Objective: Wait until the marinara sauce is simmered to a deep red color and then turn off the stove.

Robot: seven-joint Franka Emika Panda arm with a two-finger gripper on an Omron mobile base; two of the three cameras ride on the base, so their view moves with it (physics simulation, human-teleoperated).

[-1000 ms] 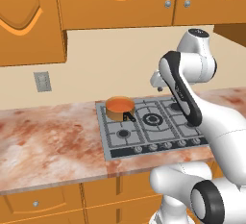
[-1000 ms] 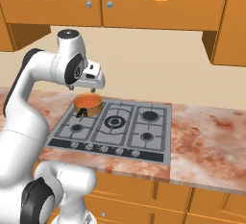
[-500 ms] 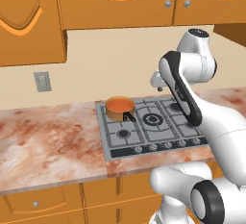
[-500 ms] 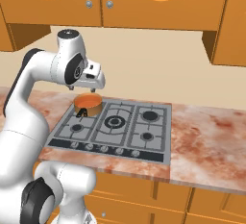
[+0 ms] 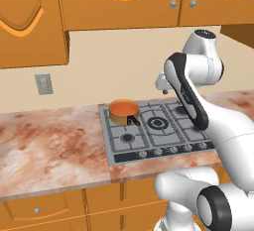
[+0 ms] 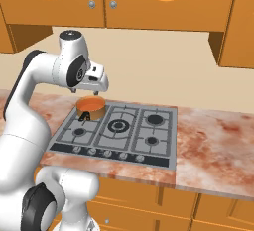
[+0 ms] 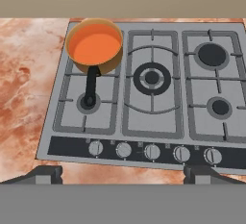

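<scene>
You were in the waiting step: the marinara sauce [image 7: 94,48] sat in its saucepan [image 7: 81,66] on the back-left burner of the stove [image 7: 152,122], and it read as a bright orange, not yet the deep red you wanted, so I judged it too soon to act. Your gripper [image 7: 123,174] hung high above the cooktop's front edge, its fingers spread wide apart and holding nothing. The next move would have called for coming down to the row of knobs [image 7: 152,151] and picking the one that feeds that burner; which knob that was, you could not tell from here. The marbled counter [image 5: 49,141] lay to either side, and nothing stood between hand and knobs.
</scene>
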